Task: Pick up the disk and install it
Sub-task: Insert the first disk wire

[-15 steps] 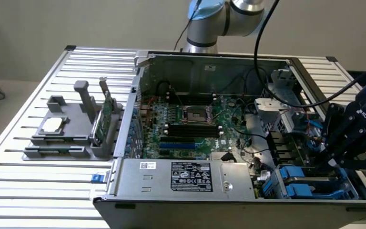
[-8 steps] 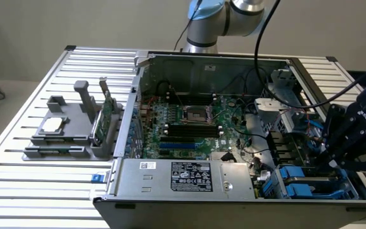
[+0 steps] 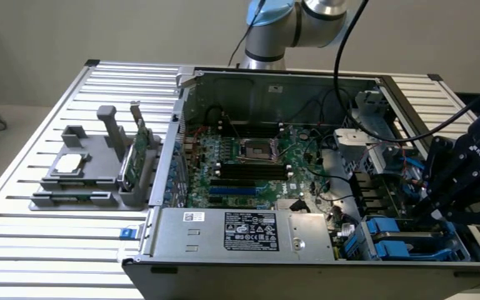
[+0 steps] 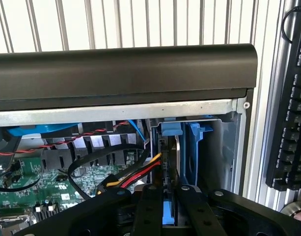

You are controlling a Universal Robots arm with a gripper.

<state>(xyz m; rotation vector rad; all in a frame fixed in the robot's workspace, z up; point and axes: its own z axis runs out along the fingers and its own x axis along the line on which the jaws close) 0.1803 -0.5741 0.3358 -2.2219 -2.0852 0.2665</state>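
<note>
The disk (image 4: 169,212) stands on edge in the blue drive bay (image 4: 194,147) at the corner of the open computer case (image 3: 190,94). I see it mostly as a blue carrier rail and a thin metal edge. My gripper (image 4: 169,199) reaches down into that bay, its black fingers (image 4: 149,209) close together on either side of the blue rail. In the exterior view the gripper (image 3: 430,211) hangs over the bay at the case's near right corner, above the blue carriers (image 3: 390,236), and it hides the disk itself.
Red, yellow and black cables (image 4: 135,173) run right beside the bay. The motherboard (image 3: 249,161) and the power supply (image 3: 249,231) fill the case. A grey holder (image 3: 82,172) with a chip and a green card stands on the exterior view's left. A keyboard (image 4: 287,123) lies outside the case.
</note>
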